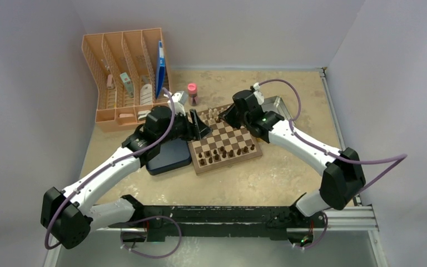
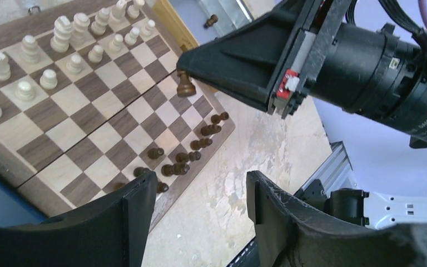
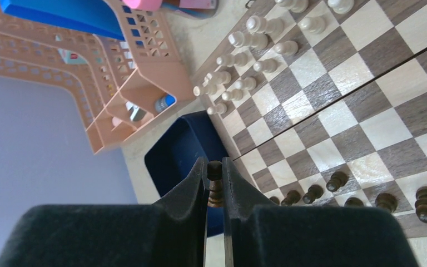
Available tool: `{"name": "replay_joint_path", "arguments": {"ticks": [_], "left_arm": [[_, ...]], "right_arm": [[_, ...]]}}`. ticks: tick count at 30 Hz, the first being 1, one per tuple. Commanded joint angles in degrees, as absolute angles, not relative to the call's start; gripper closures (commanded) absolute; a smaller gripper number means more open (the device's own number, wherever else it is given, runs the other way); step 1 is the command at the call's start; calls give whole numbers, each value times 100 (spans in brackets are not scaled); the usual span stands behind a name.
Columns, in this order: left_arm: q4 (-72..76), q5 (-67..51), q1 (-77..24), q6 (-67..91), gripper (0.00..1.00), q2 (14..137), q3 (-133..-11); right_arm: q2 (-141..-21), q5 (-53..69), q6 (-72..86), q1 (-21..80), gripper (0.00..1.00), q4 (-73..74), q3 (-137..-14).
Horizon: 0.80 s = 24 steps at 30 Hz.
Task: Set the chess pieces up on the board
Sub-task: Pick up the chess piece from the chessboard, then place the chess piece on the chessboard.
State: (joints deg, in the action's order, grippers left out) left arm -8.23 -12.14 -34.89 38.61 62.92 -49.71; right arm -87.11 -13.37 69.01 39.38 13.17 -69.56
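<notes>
The board point(image 1: 229, 137) is clearly real wood: visible grain in the dark and tan checks, satin finish, not shiny. The dark chess pieces point(image 2: 176, 168) on its near edge are turned wood with a low sheen, and the pale pieces point(image 2: 62, 33) at its far edge look smoother and a bit glossier. The table point(image 1: 267, 178) under the board is matt, mottled beige, kinda stone-like. The blue box point(image 1: 169, 157) just left of the board looks like smooth plastic. Beyond that, the peach organizer point(image 3: 155, 67) is perforated plastic. The left pincer point(image 2: 200, 192) and right pincer point(image 3: 215, 169) are matt black plastic, slightly rough.
</notes>
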Motion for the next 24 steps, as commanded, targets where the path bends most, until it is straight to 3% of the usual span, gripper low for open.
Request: {"name": "replay_joint_path", "arguments": {"ticks": [1, 15, 24], "left_arm": [[-86, -1267, -3481, 4008, 40, 6410, -5005], [742, -1534, -3485, 4052, 39, 6910, -5099], [852, -1430, -3484, 3969, 43, 7070, -5207]], "right_arm": [[-8316, -1058, 6880, 3958, 96, 817, -6756], [-7835, -781, 6886, 3961, 96, 476, -6550], [-7712, -640, 6838, 3965, 96, 400, -6450]]}}
